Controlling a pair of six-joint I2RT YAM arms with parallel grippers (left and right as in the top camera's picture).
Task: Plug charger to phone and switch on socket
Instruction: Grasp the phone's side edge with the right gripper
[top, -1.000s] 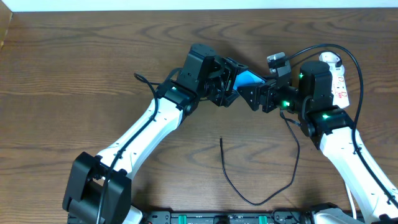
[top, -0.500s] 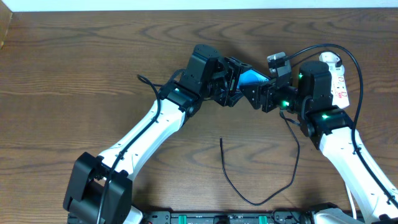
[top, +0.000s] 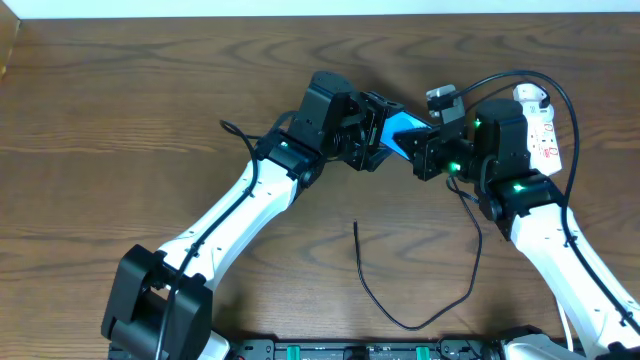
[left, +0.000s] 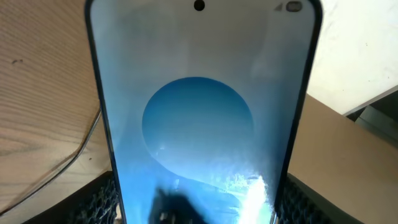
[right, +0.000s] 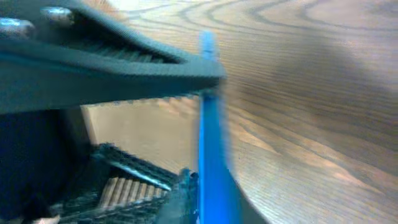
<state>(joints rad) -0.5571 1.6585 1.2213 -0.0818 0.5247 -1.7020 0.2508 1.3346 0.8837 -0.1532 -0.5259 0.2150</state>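
I see left gripper (top: 380, 138) holding phone (top: 405, 125) across width, right gripper (top: 412, 150) closed at its end; charger tip (top: 356, 226) nearer the arm bases than both.

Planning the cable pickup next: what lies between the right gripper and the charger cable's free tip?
Only bare wooden table, per the overhead view: nothing lies between the right gripper and the cable's free tip.

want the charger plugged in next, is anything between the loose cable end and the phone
Nothing visible lies between the charger cable's free end and the phone. The left gripper holds the phone and the right gripper is shut at its edge, so neither is free to fetch the cable.
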